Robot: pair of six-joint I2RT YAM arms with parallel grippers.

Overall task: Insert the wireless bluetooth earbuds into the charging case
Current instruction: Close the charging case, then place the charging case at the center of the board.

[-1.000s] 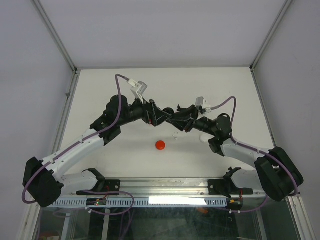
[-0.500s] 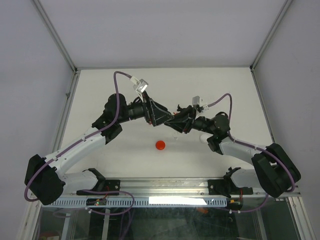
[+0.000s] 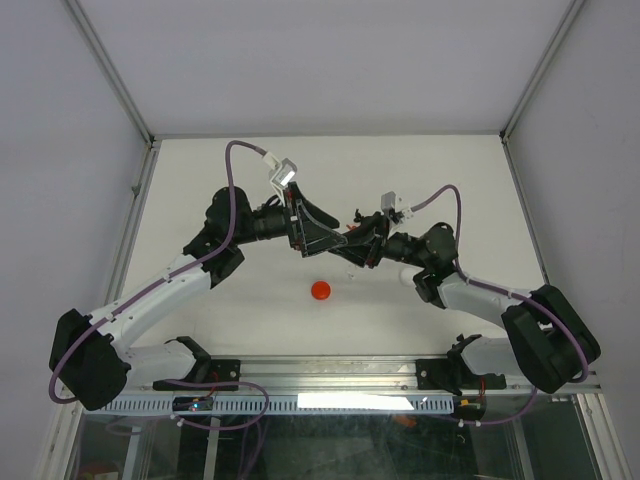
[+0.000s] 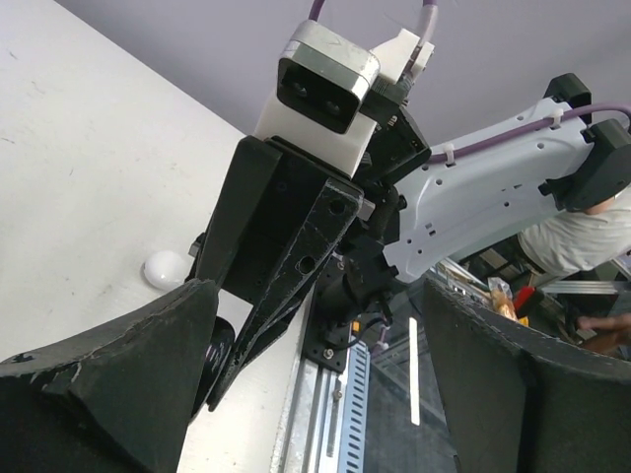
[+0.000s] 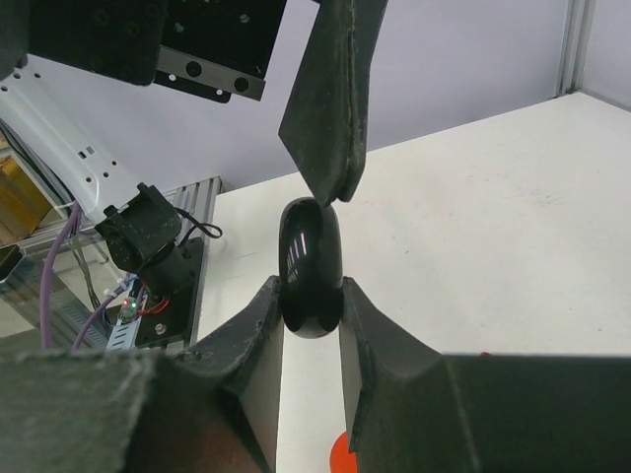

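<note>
My right gripper is shut on a glossy black round case, held on edge above the table. It is hidden behind the gripper fingers in the top view. My left gripper is open wide and meets the right gripper from the other side. One of its fingers touches the case's top edge. The black case shows between the right gripper's fingers in the left wrist view. A small white rounded piece lies on the table below the grippers, too small to tell whether it is an earbud. No stemmed earbud shows clearly.
A red round puck lies on the white table in front of the grippers, and its edge shows in the right wrist view. The white piece also shows in the left wrist view. An aluminium rail runs along the near edge.
The left gripper has swung round and moved right, closing in on the right gripper's tip. The right wrist has shifted slightly left. The red puck has not moved.
</note>
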